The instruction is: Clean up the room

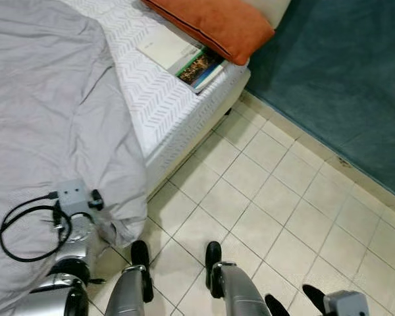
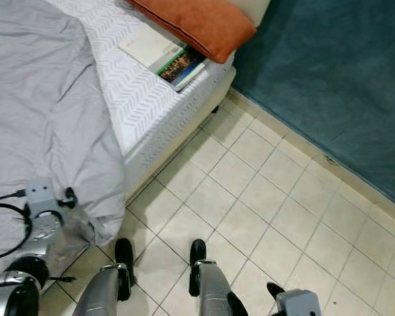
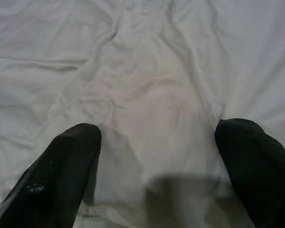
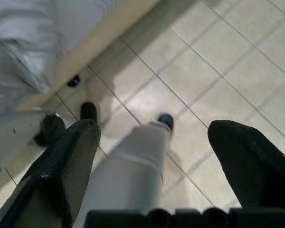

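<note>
The robot stood at the bedside with its left tool held over the rumpled grey duvet, fingers spread apart and gripping nothing — the step looked like straightening the bedding. The next move probably called for lowering onto a fold near the hanging corner and pinching it. The right tool hung idle over the tiled floor, fingers apart. The book lay partly hidden under the orange pillow — its cover was unreadable.
</note>
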Tool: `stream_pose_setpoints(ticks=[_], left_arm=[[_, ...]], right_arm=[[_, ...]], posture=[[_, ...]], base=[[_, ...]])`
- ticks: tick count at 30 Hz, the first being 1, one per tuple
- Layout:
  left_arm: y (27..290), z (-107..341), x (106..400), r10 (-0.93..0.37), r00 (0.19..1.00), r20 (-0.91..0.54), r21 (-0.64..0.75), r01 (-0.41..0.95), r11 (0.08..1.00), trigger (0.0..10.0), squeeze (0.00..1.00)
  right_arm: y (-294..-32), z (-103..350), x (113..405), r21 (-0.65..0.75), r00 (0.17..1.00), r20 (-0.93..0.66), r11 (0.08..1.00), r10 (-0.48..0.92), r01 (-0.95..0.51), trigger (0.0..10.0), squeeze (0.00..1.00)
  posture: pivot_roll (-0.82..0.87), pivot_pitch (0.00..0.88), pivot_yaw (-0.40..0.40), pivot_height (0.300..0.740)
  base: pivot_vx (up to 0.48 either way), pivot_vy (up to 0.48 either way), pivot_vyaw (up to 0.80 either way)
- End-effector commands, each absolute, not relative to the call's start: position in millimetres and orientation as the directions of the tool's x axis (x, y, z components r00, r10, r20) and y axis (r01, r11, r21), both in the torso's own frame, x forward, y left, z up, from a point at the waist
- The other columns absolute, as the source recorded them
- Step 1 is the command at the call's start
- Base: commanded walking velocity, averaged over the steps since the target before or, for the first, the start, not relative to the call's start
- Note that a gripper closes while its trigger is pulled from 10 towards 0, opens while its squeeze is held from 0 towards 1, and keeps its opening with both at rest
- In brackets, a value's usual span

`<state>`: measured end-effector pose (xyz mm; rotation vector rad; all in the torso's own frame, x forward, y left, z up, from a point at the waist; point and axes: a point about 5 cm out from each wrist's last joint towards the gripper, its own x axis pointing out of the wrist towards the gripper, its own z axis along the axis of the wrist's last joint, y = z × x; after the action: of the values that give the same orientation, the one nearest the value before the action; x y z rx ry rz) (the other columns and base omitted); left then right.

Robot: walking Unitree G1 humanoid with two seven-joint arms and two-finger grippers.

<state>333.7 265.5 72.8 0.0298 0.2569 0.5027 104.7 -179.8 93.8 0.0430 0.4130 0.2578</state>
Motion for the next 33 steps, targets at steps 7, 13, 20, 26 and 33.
stream_pose_setpoints(ticks=[7,13,20,26,33], left_arm=[[253.8,42.9,321.1,0.383,0.833,-0.4,0.054,-0.396,0.917,0.0,0.0],[245.0,40.0,322.5,0.329,0.846,-0.42,0.023,-0.353,0.935,0.0,0.0],[225.0,49.8,335.6,0.204,0.9,-0.384,0.105,-0.176,0.979,0.0,0.0],[165.1,69.8,358.1,-0.064,0.942,-0.328,0.215,0.14,0.967,9.3,0.0],[76.2,87.8,361.7,-0.393,0.881,-0.263,0.296,0.461,0.837,10.0,0.0]], right_arm=[[-179.4,91.5,95.9,0.116,0.856,-0.445,0.965,0.263,-0.236,10.0,0.0],[-176.8,90.0,101.8,0.123,0.861,-0.433,0.964,0.268,-0.238,10.0,0.0],[-172.5,89.0,106.1,0.131,0.866,-0.423,0.963,0.268,-0.234,10.0,0.0],[-169.5,86.2,108.1,0.135,0.867,-0.421,0.964,0.265,-0.229,10.0,0.0],[-165.4,84.7,112.6,0.134,0.876,-0.406,0.965,0.261,-0.225,10.0,0.0]], posture=[[-0.37,0.652,-0.156,0.74],[-0.35,0.646,-0.141,0.74],[-0.33,0.639,-0.122,0.74],[-0.32,0.637,-0.1,0.74],[-0.32,0.62,-0.078,0.74]], base=[[0.0,0.0,0.0],[0.0,0.0,0.0],[0.0,0.0,0.0],[0.0,0.0,0.0],[0.0,0.0,0.0]])
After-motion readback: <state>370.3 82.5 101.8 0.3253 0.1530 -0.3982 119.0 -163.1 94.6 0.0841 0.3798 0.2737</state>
